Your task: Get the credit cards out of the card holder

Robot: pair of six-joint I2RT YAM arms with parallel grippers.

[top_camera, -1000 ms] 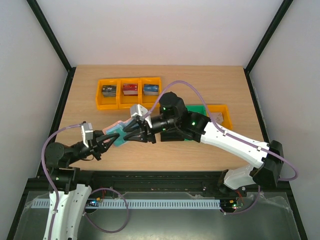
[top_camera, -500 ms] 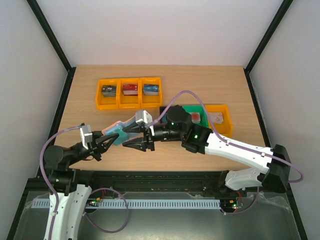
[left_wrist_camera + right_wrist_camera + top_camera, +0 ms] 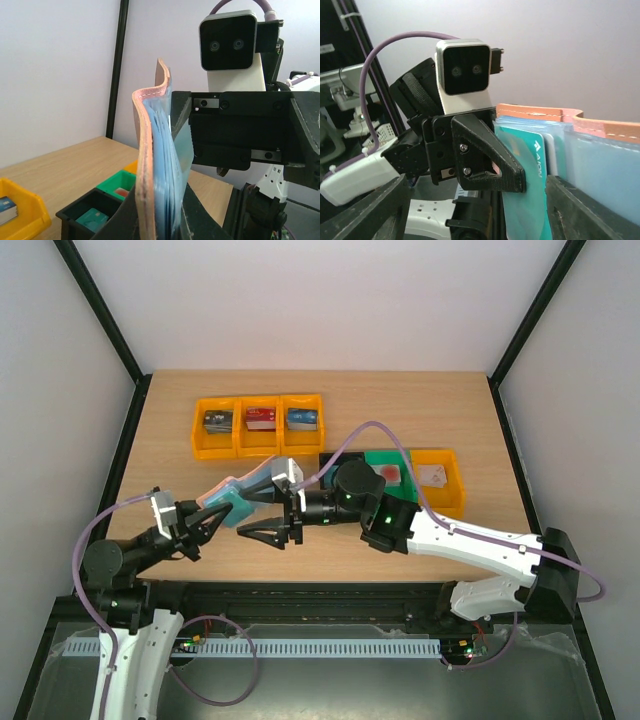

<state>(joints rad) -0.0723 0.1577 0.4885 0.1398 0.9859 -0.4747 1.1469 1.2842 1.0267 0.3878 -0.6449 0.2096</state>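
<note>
My left gripper (image 3: 212, 512) is shut on the card holder (image 3: 228, 498) and holds it above the table's front left. In the left wrist view the card holder (image 3: 145, 150) stands edge-on, reddish-brown outside and pale blue inside, with my left gripper (image 3: 160, 222) clamped on its lower part. A teal credit card (image 3: 527, 190) sticks out of the pale blue pockets of the card holder (image 3: 580, 125). My right gripper (image 3: 245, 512) is open, one finger in among the holder's pockets, the other clear of it. In its own view, my right gripper (image 3: 475, 220) has nothing pinched.
Three joined yellow bins (image 3: 258, 445) holding cards stand at the back left. A black bin (image 3: 75, 212) with a teal card, a green bin (image 3: 385, 458) and a yellow bin (image 3: 448, 502) sit right of centre, partly under my right arm.
My right gripper has opened wide. My left arm has risen a little, carrying the card holder with it.
</note>
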